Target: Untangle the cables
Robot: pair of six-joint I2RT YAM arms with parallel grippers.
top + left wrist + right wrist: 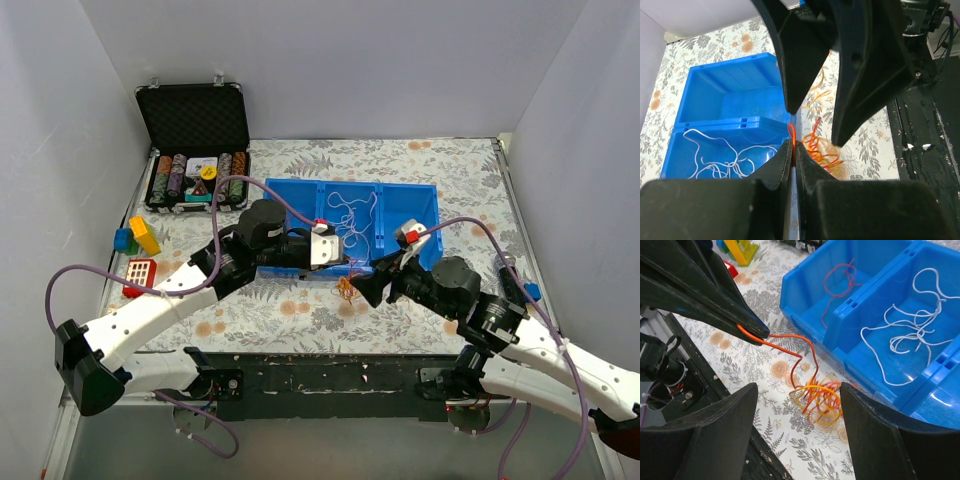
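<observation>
Two grippers meet at the middle of the top view, just in front of one blue bin (290, 195) with three compartments. The left gripper (792, 145) is pinched tight on one orange strand (790, 335). That strand runs down to the tangle of cables (820, 399), an orange, red and yellow knot. The knot hangs above the flowered table (755, 365) just beside the bin's front wall, low centre in the right wrist view. The right gripper (797, 387) is spread wide over that knot, holding nothing. One red wire (840, 275) lies in the bin's left compartment. Loose white wires (910, 327) lie in the middle one; their number cannot be told. One open chip case (195, 150) stands at upper left of the top view.
</observation>
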